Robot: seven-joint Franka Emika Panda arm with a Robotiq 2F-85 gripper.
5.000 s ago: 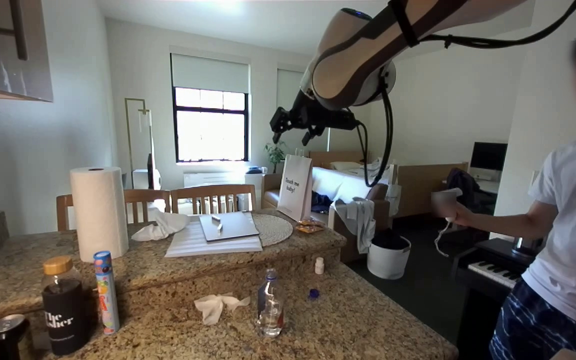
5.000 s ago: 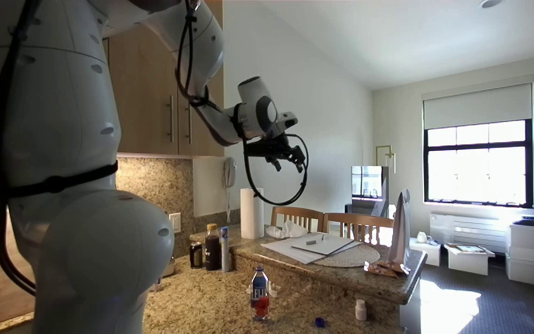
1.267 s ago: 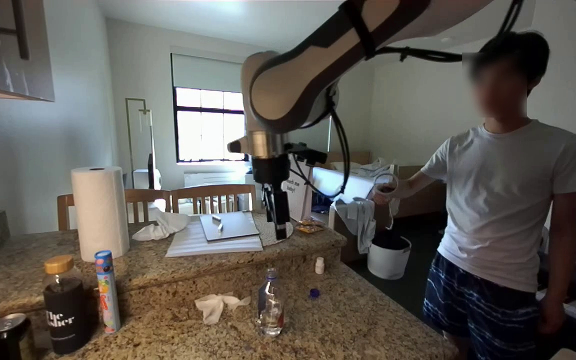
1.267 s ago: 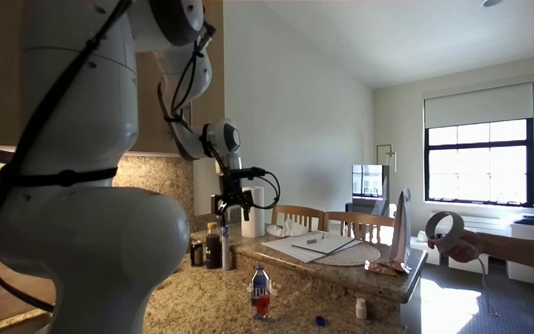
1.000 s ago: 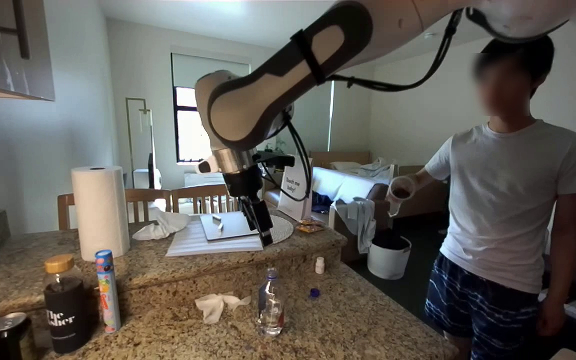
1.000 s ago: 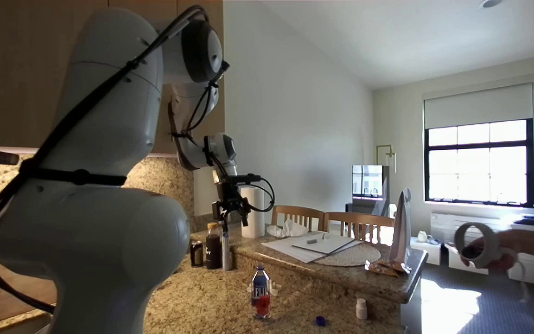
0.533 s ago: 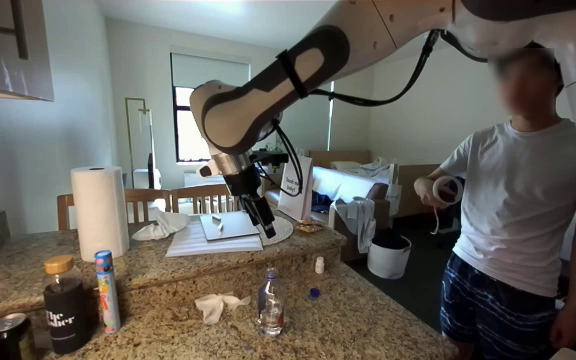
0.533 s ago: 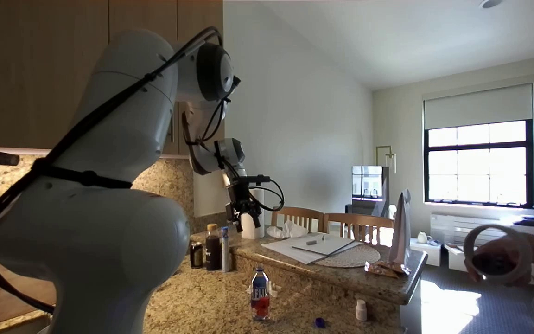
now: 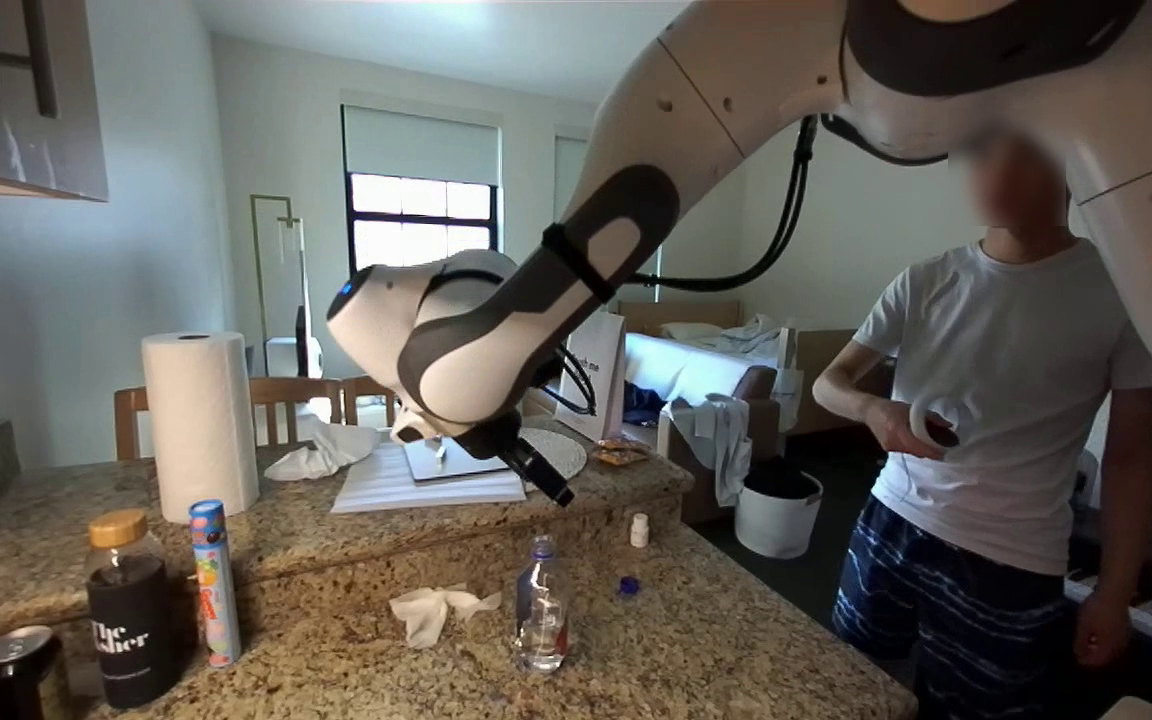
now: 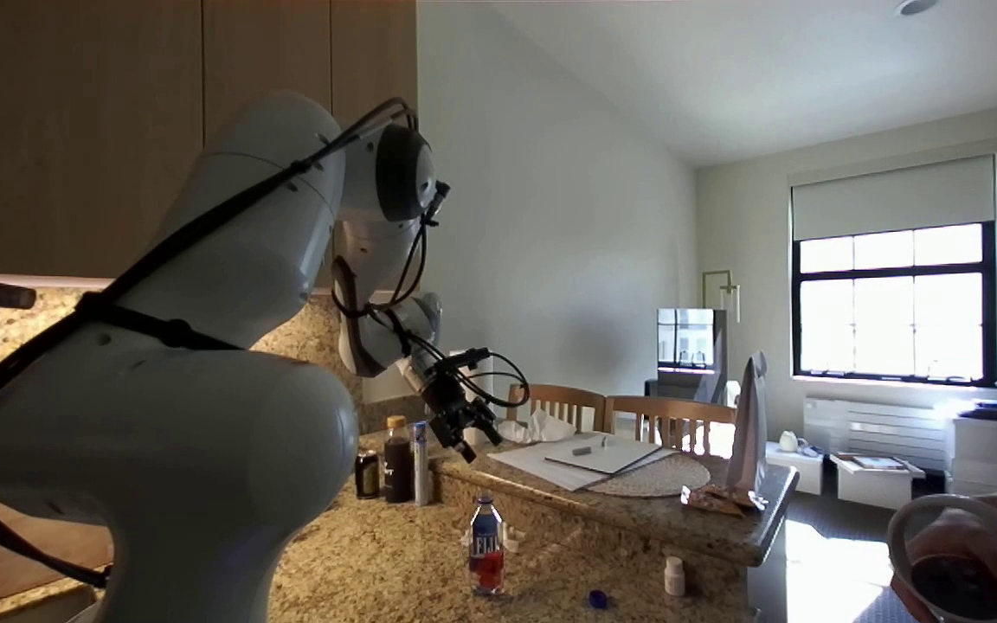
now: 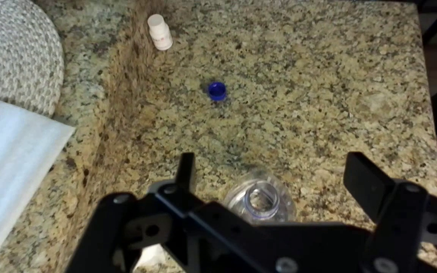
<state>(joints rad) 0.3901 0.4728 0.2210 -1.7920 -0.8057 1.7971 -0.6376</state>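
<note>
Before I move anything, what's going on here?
The gripper hangs open and empty above the lower counter, nearest the clear bottle but not touching it. The bottle stands upright and uncapped; a blue cap lies apart from it, and a small white bottle stands farther off. A person holds a ringed controller.

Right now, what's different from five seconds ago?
The open pincer has swung down from high up toward the clear bottle, gripping nothing. The person has come further into view. That bottle, the blue cap and the small white bottle stayed put.
</note>
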